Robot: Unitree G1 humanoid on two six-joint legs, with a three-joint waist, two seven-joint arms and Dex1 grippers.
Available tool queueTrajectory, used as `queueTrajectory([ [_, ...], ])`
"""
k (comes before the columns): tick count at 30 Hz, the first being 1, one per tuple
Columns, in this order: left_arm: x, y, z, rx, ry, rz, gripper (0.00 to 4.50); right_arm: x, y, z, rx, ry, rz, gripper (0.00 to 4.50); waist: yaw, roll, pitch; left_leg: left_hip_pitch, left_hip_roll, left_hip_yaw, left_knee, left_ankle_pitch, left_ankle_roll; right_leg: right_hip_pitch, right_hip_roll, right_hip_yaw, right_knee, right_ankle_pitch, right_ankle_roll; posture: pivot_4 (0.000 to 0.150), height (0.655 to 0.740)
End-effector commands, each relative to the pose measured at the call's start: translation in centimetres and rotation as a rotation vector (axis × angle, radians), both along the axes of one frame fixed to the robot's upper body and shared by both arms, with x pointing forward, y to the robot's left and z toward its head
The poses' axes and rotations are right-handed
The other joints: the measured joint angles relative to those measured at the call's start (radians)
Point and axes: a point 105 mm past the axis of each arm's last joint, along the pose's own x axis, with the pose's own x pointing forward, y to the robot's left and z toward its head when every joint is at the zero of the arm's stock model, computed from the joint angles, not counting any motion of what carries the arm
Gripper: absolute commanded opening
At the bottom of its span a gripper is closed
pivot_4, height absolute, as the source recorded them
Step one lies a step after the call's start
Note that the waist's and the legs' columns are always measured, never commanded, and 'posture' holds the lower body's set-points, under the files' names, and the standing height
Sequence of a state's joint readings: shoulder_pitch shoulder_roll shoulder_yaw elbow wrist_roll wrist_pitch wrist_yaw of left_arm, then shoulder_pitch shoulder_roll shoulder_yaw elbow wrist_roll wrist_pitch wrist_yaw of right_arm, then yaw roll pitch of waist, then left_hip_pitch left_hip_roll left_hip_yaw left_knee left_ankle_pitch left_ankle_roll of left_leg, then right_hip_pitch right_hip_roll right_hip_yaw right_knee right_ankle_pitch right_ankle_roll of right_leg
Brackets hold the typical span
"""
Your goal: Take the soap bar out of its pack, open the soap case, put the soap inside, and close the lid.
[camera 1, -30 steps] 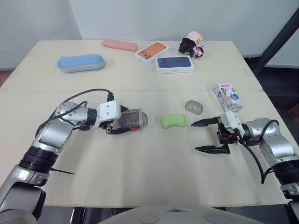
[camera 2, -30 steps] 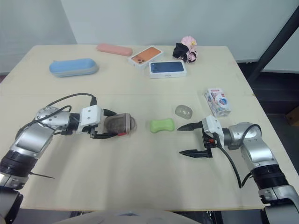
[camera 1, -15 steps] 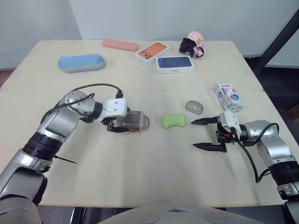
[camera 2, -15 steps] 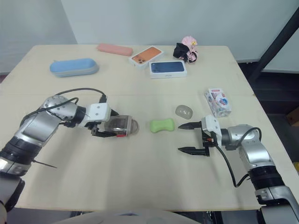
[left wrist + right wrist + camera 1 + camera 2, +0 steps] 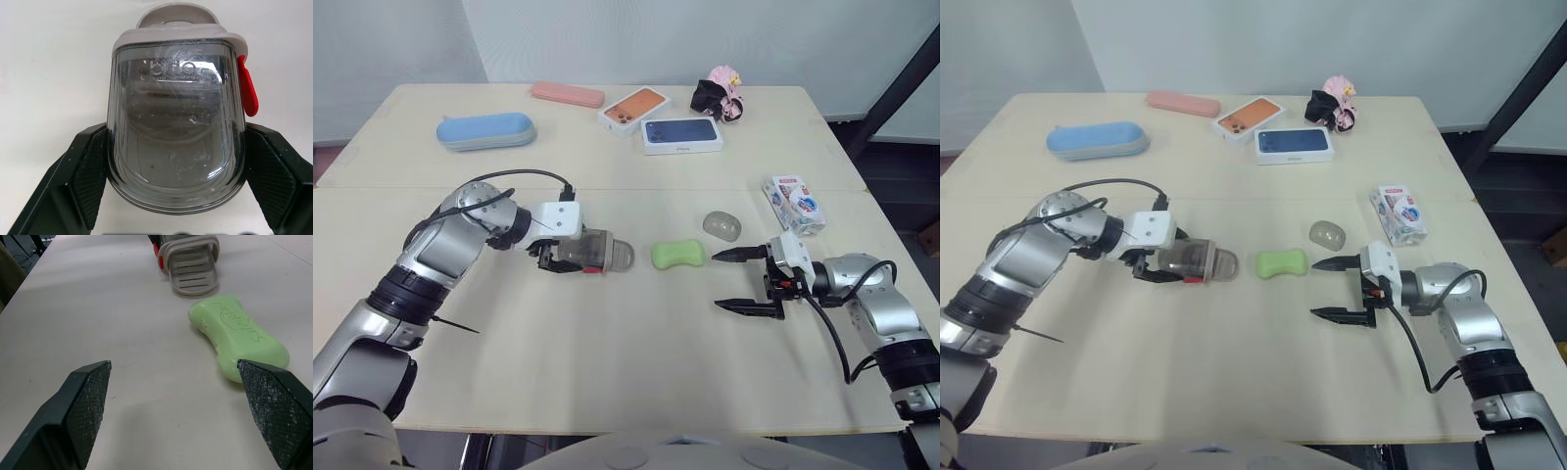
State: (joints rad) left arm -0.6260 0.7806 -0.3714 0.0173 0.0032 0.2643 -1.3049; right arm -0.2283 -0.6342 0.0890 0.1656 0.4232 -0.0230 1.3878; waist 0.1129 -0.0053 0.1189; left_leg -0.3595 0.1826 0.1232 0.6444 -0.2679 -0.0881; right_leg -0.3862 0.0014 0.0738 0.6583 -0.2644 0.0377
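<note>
The front half of the bench is bare, so there is wide open room between my two arms and the near edge. The far edge is busy. A long blue case, a pink case, an orange phone box, a blue phone box and a pink and black toy sit there, well apart from me.

My left pincer is clamped on the soap case, one finger on each side. My right pincer is spread wide and grips nothing. It hangs low just beside the soap bar and does not touch it. The soap lies flat between the case and my right pincer, with a small gap on each side.

The soap is green, thin in the middle, with letters pressed into its top. The case lies on its side, and its grey end points at the soap. It has a clear dark tub and a red clip. I cannot tell if it rests on the bench.

A small grey rounded thing sits just behind the soap. The soap pack lies near the right edge.

The bench is pale wood with a seam across it. Behind it is a white wall, and a black bar slants at the right.
</note>
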Motion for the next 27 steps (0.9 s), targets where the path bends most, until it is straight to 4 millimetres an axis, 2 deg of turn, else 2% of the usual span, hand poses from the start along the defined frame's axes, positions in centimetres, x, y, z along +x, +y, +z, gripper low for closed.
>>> queueTrajectory([
  [1,0.0,0.4,1.1,0.002,-0.032,-0.004,3.48,0.1,-0.1,1.0,0.012,-0.042,-0.004,4.44,0.0,0.0,0.0,0.0,0.0,0.0,0.0,0.0,0.0,0.0,0.0,0.0,0.0,0.0,0.0,0.15,0.74],
  [6,-0.3,1.2,0.8,0.018,-0.023,0.001,3.48,0.3,-0.1,1.0,0.01,-0.044,-0.006,4.44,-0.001,0.0,0.0,0.0,0.0,0.0,0.0,0.0,0.0,0.0,0.0,0.0,0.0,0.0,0.0,0.15,0.74],
  [11,-0.1,3.5,0.2,0.06,-0.055,0.027,3.48,0.5,0.0,1.3,0.024,-0.045,-0.014,4.44,-0.001,0.0,0.0,0.0,0.0,0.0,0.0,0.0,0.0,0.0,0.0,-0.001,0.0,0.0,0.0,0.15,0.74],
  [21,-0.8,6.4,0.3,-0.032,-0.066,0.089,3.48,0.1,-0.1,2.5,0.085,-0.035,-0.012,4.44,-0.001,0.0,0.0,0.0,0.0,0.0,0.0,0.0,0.0,0.0,0.0,-0.002,0.0,0.0,0.0,0.15,0.74],
  [27,-1.1,7.4,0.1,-0.047,-0.07,0.091,3.48,-0.5,0.2,2.8,0.106,-0.049,0.02,4.44,0.0,0.0,0.0,0.001,0.0,0.0,0.0,0.0,0.0,0.0,-0.001,-0.003,0.0,0.0,0.0,0.15,0.74],
])
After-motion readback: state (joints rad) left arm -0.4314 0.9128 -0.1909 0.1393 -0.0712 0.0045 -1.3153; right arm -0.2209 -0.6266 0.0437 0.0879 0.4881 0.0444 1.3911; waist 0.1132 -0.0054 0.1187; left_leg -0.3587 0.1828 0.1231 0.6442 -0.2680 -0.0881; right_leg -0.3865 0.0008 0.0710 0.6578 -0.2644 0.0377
